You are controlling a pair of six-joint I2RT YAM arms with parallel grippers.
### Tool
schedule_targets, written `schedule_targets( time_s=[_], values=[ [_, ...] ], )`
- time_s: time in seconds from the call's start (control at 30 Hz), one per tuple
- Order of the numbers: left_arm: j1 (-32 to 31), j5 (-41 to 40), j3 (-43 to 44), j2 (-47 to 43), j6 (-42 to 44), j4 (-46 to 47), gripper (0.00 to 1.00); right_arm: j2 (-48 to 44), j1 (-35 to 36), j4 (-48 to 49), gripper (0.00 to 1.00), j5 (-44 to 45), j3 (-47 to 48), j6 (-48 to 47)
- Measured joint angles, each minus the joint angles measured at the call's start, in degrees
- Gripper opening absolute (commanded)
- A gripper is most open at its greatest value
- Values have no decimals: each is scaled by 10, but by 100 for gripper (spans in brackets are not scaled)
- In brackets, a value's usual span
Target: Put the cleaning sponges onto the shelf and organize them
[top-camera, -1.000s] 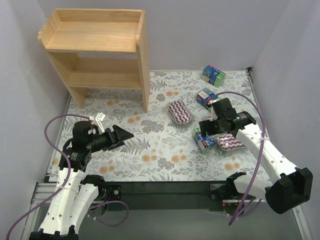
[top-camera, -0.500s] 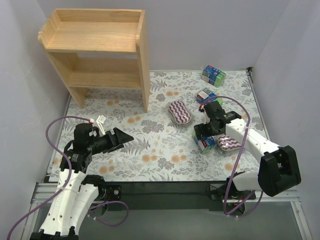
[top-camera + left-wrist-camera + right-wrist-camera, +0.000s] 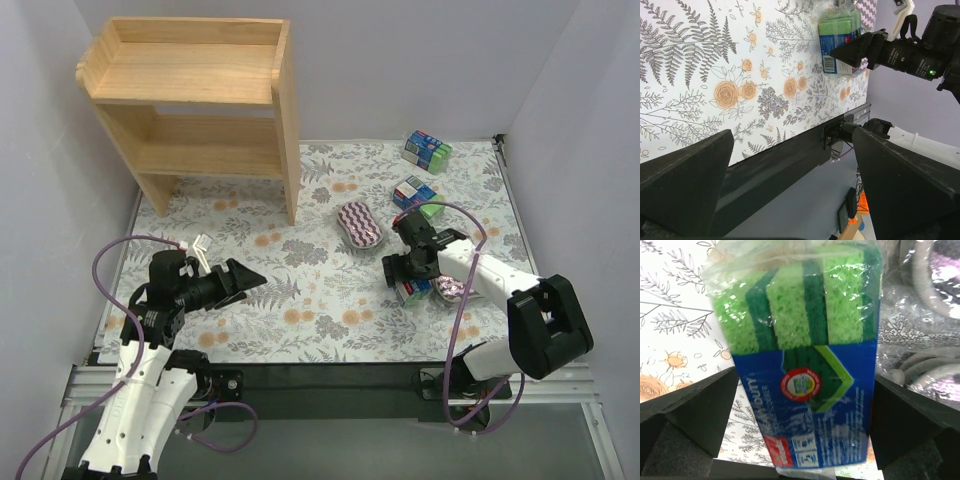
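A blue-and-green pack of cleaning sponges [image 3: 805,350] lies on the floral mat and fills the gap of my right gripper [image 3: 805,405], which is open with a finger close against each side of it. From above, that gripper [image 3: 408,276] sits low over the pack [image 3: 414,291], next to a purple zigzag pad [image 3: 458,291]. Another purple pad [image 3: 360,224] lies mid-mat. Further blue-and-green packs [image 3: 417,193] [image 3: 427,150] lie farther back. The wooden shelf [image 3: 190,80] stands at the back left with nothing on it. My left gripper [image 3: 245,275] hovers open and empty at the left.
The mat [image 3: 300,300] is bordered by white walls on both sides and at the back. A black rail [image 3: 780,155] runs along the near edge. The shelf's right side panel [image 3: 290,150] reaches down to the mat near the middle purple pad.
My right arm has swung in and come down, bringing its gripper around the nearest blue-and-green pack, and its jaws have begun to narrow. The left arm has barely shifted.
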Motion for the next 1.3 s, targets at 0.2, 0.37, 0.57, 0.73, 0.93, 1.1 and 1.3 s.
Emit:
schedule_targets(
  time_s=[0.2,0.37,0.57,0.73,0.93,1.1,1.3],
  values=[
    [0,-10,1,-12,0,-15,89,36,5,12,70,12,-7,41],
    [0,-28,22,-17,5,-45,90,36,9,14,61,6,-9,67],
    [0,-56,79,-19,9,-77,89,-7,37,17,57,-62,-9,101],
    [0,-102,112,-18,12,-94,90,-67,84,88,59,-195,-30,179],
    [0,-115,86,-5,9,-104,89,-44,178,262,68,-308,-42,336],
    [0,-120,79,-14,-4,-106,90,124,245,412,74,-325,31,453],
    [0,-131,79,-41,-14,-124,89,254,259,516,77,-291,110,520]
  ],
)
